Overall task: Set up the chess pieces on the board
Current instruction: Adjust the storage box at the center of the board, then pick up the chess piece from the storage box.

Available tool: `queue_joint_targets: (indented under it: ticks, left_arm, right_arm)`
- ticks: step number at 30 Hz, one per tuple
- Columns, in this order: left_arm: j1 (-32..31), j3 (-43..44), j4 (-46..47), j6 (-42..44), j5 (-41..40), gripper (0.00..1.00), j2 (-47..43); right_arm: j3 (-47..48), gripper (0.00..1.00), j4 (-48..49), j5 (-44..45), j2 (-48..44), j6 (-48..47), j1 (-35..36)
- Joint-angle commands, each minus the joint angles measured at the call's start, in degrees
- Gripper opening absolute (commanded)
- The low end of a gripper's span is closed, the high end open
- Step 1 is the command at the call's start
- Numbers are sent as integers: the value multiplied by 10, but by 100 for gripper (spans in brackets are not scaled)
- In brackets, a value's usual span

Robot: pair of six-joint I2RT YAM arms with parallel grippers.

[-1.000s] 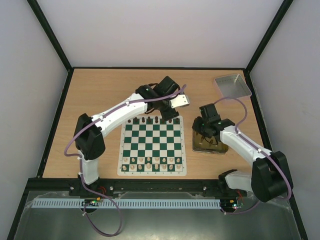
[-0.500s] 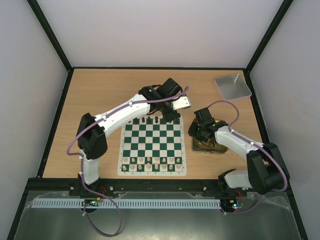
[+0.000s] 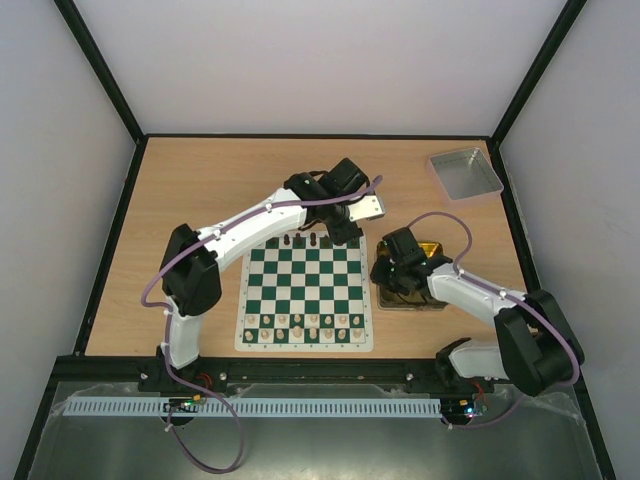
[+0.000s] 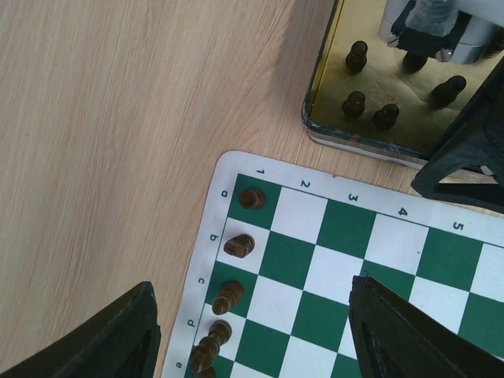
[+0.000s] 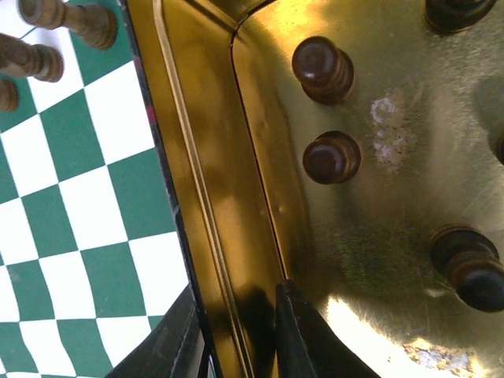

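Lower centre: the right gripper [image 5: 236,315] straddles the left wall of the gold tin [image 5: 206,197]; whether it is clamped cannot be told. Best cleared, then centred over one dark piece [image 5: 331,157].

A light wooden table [image 3: 200,180] is enclosed by pale, plain walls [image 3: 320,60] on the far, left and right sides, joined along black frame bars [image 3: 98,72]. At the near edge a black rail [image 3: 300,372] and a dull metal surface [image 3: 320,450] are seen. Even, soft light is cast throughout.
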Motion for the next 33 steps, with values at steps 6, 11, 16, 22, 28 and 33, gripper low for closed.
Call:
queue_joint_targets:
  ticks: [6, 11, 16, 22, 28, 33]
  left_arm:
    - [-10, 26, -20, -4, -4, 66, 11]
    - [-14, 41, -24, -4, -5, 66, 19]
    - [-15, 53, -24, 1, -1, 66, 23]
    - [-21, 74, -41, 12, 14, 50, 39]
    - [-40, 118, -66, 32, 1, 55, 91]
    - [-55, 143, -53, 36, 19, 57, 121]
  right_arm:
    - [-17, 20, 39, -24, -28, 25, 11]
    - [-1, 31, 14, 11, -26, 18, 13]
    - [33, 40, -45, 77, -77, 7, 13]
    - [88, 43, -141, 198, -163, 14, 11]
    - [94, 43, -230, 259, -237, 31, -4]
    - [77, 44, -265, 298, -320, 77, -21]
